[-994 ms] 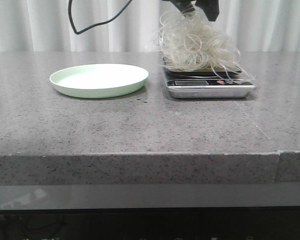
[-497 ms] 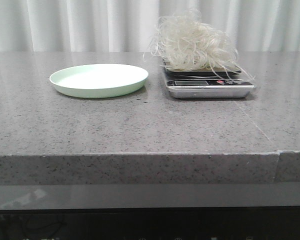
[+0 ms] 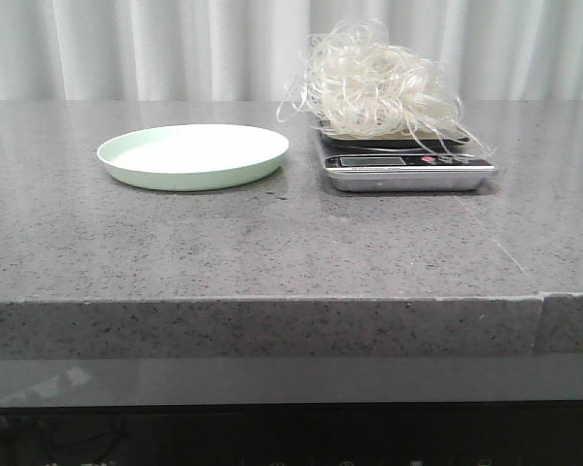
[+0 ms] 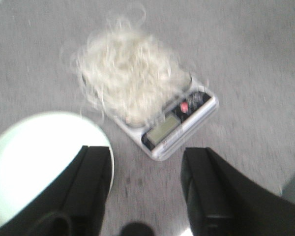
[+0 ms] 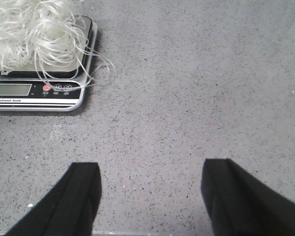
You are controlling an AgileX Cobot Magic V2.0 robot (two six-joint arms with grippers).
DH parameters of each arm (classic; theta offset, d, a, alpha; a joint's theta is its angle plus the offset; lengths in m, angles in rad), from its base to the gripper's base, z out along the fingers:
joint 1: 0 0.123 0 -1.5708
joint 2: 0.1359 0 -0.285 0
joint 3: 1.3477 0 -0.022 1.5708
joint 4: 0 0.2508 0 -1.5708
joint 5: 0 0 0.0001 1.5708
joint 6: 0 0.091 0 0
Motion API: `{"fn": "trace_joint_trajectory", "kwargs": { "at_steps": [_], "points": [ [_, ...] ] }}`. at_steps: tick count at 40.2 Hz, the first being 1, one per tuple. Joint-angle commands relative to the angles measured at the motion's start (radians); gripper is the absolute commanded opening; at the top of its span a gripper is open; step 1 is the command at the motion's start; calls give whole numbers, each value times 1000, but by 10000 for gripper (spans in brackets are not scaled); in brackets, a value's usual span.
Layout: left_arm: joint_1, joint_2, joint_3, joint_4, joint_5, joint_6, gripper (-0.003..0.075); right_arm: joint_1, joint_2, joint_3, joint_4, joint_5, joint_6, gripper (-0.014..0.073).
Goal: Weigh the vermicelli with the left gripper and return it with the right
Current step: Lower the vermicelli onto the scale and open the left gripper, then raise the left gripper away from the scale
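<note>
vermicelli (image 3: 384, 92) heaped on scale (image 3: 408, 171), right of plate (image 3: 192, 155) | light, springy, snag-prone; pinch nest's centre from above | left pincer (image 4: 146, 184) agape, empty | right pincer (image 5: 150, 196) agape, empty

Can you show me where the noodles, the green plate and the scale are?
vermicelli (image 3: 381, 92): front view, middle of the noodle nest.
green plate (image 3: 192, 155): front view, bare inside of the plate.
scale (image 3: 408, 177): front view, silver front edge below the display.

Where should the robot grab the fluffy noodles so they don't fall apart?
Probably the thick middle of the vermicelli, from straight above. It is a loose heap on the scale, and stray loops at its edges would likely slip out of the right tool.
</note>
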Motion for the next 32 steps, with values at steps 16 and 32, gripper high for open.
{"fn": "trace_joint_trajectory", "kwargs": {
  "at_steps": [16,32],
  "points": [
    [3,-453,401,-13,-110,-3,421,-4,8,-34,-10,-63,-6,554],
    [3,-868,845,9,-369,-3,421,-4,8,-34,-9,-80,-6,554]
  ]
}}
